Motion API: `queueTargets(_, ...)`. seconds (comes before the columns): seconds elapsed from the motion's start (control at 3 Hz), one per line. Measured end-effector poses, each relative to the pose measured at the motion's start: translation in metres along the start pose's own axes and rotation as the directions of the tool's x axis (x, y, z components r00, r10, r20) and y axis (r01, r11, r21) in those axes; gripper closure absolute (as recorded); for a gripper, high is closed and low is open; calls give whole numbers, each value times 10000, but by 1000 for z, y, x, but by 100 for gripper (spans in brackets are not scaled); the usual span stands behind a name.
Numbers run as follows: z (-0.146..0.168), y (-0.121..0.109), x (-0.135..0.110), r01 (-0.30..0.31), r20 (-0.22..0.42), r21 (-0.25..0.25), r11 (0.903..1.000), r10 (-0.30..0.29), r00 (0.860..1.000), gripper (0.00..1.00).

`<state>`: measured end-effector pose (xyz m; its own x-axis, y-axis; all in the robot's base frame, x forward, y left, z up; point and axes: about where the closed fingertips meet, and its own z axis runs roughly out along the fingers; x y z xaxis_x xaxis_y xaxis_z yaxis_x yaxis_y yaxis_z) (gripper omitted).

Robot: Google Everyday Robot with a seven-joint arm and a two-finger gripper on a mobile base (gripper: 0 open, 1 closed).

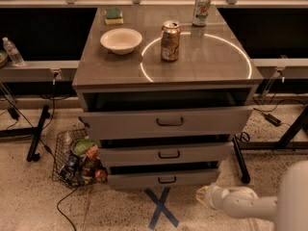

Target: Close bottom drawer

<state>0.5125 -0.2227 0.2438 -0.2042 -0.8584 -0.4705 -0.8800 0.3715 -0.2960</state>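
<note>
The grey cabinet (pixel 168 76) has three drawers, all pulled partly open. The bottom drawer (pixel 163 178) has the shortest front and a small dark bar handle (pixel 167 180); it stands out a little, with a dark gap above it. My gripper (pixel 204 195) is low near the floor, just right of and in front of the bottom drawer's right corner, at the end of my white arm (pixel 250 206). It is apart from the drawer front.
On the cabinet top stand a white bowl (pixel 121 40), a brown can (pixel 170 41), a green-white can (pixel 202 7) and a sponge (pixel 114 16). A wire basket of packets (pixel 77 159) sits left of the drawers. A blue tape X (pixel 161 207) marks the floor.
</note>
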Motion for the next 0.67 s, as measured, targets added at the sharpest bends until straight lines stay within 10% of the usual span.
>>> queueTargets(0.67,-52,11,8,-682,396,505,9964,662,9970,100)
